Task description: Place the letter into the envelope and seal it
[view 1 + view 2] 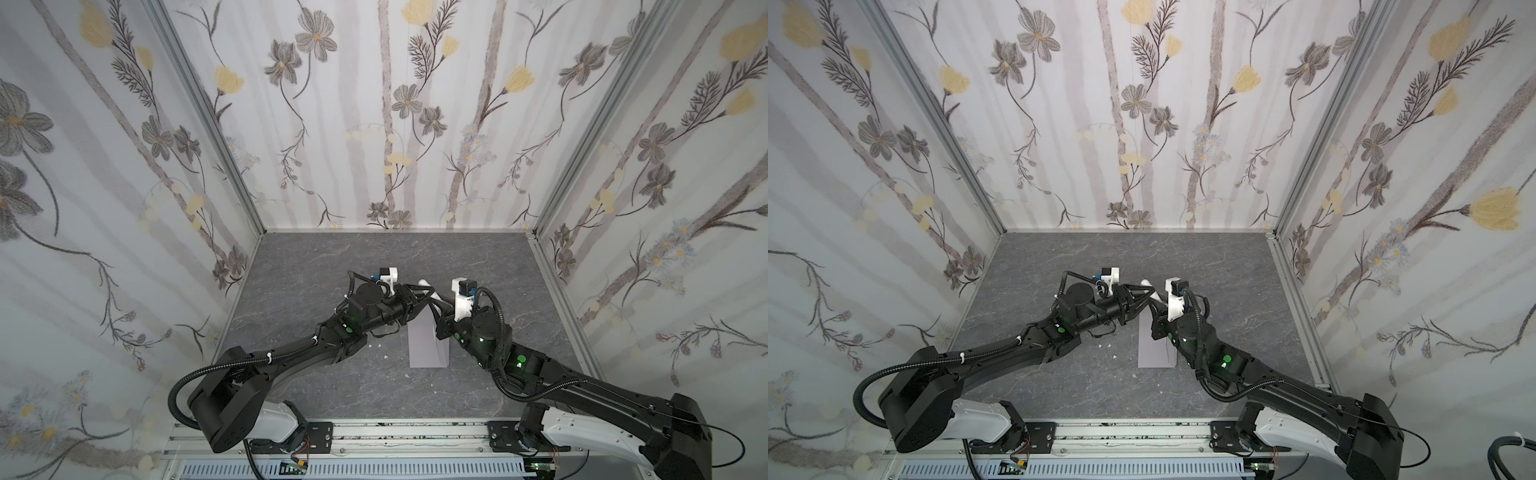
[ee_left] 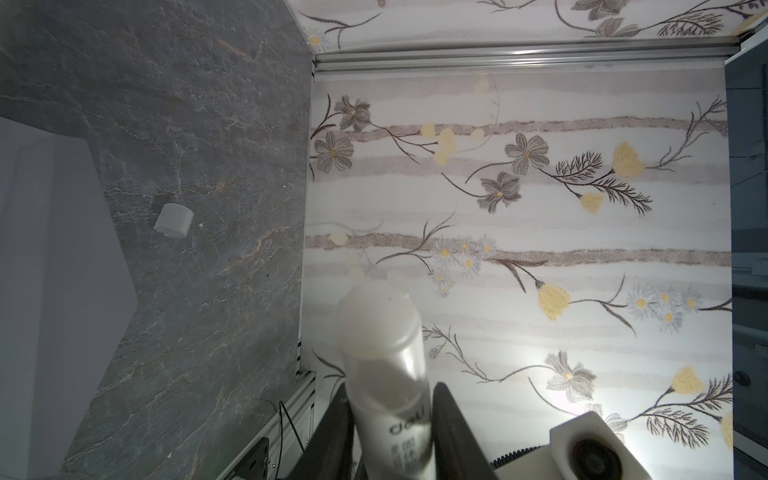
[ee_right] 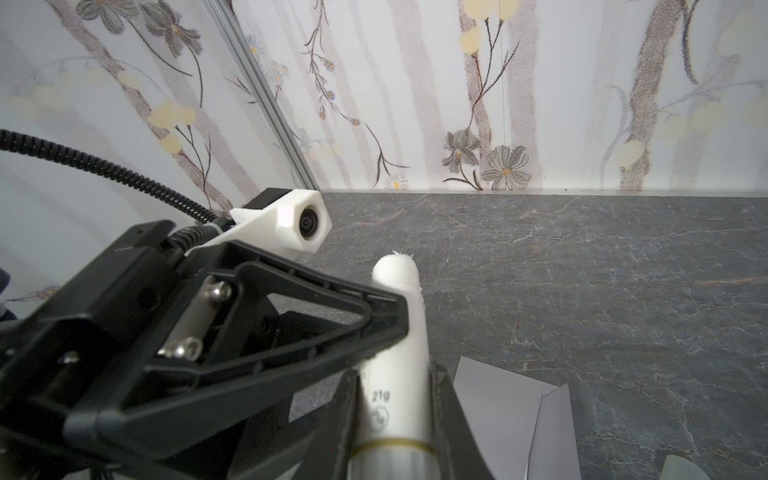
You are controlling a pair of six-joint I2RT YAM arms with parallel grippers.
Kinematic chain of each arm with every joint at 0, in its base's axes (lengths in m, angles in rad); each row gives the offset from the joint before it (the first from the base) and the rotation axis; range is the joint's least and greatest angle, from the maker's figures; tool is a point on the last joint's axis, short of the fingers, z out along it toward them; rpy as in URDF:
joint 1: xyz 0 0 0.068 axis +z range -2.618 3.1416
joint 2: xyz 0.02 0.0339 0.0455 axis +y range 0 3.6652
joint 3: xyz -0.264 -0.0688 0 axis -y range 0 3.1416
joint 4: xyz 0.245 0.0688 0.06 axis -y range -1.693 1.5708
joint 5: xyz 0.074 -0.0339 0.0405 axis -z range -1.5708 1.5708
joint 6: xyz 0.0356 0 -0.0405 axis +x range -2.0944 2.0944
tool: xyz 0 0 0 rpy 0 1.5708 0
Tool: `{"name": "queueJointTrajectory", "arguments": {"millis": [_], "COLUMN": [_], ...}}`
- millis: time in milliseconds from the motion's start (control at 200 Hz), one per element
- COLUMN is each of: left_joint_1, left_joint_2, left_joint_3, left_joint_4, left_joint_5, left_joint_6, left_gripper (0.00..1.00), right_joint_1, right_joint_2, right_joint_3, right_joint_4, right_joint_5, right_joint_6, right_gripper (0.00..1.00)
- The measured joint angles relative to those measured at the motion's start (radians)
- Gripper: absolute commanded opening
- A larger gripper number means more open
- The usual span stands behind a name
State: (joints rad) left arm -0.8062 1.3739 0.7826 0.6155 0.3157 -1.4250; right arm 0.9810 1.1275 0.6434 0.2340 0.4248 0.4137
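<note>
The grey-lavender envelope (image 1: 428, 347) (image 1: 1154, 353) lies flat on the dark table between the arms, its pointed flap (image 2: 62, 249) open. The letter is out of view. Both grippers meet in the air just beyond the envelope's far end, on one white glue stick (image 1: 424, 283) (image 2: 384, 345) (image 3: 397, 316). My left gripper (image 2: 392, 390) (image 1: 426, 301) is opening around the tube, a finger at each side. From the opposite side my right gripper (image 3: 395, 374) (image 1: 436, 305) is shut on the tube's printed lower part. The bare glue tip (image 3: 395, 266) sticks out past the left fingers.
A small whitish cap (image 2: 173, 220) lies on the table beside the envelope's flap. Tiny white scraps (image 1: 378, 345) dot the table left of the envelope. Flowered walls (image 1: 395, 124) close the cell at the back and on both sides.
</note>
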Motion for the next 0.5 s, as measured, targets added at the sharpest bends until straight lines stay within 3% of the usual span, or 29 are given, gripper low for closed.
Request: {"name": "queueJointTrajectory", "arguments": {"millis": [270, 500], "left_joint_1": [0.000, 0.001], "left_joint_2": [-0.096, -0.161], "left_joint_3": [0.103, 0.047], "left_joint_4": [-0.265, -0.438], "left_joint_5": [-0.107, -0.235], "left_joint_6": [0.227, 0.448], "left_gripper": [0.35, 0.27], "right_joint_1": [-0.057, -0.180], "right_joint_2": [-0.047, -0.058], "right_joint_3": [0.056, 0.155], "right_joint_4": [-0.143, -0.328], "right_joint_5": [-0.002, -0.117], "right_joint_6": [0.083, 0.141], "right_gripper": [0.00, 0.00]}}
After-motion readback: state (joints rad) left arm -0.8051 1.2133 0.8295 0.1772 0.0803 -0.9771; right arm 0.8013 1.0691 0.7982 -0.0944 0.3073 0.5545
